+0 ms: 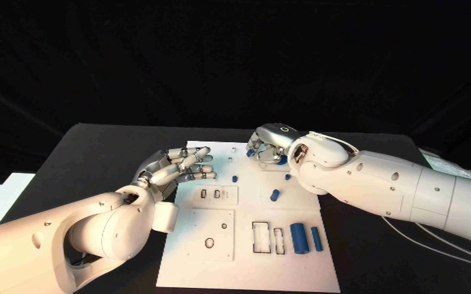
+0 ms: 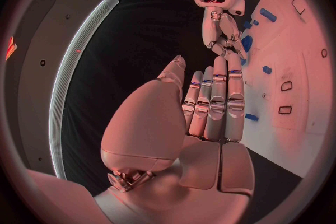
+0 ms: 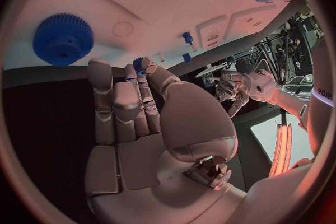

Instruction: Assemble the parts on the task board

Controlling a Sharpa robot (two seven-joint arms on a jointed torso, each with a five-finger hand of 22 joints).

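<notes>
Task board point(image 1: 221, 253) is lying mid-table point(image 1: 88, 151); all places relative to the board. Two cylinders point(image 1: 298, 237) are lying side by side on its near right part. A short peg point(image 1: 275, 195) is lying nearer board centre. Gear point(image 3: 63, 39) is sitting at the far right corner, under the right hand point(image 1: 270, 145). Left hand point(image 1: 179, 165) is hovering over the board's far left edge.

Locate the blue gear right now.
The blue gear lies on the task board at its far right corner, just beyond the right hand.
</notes>
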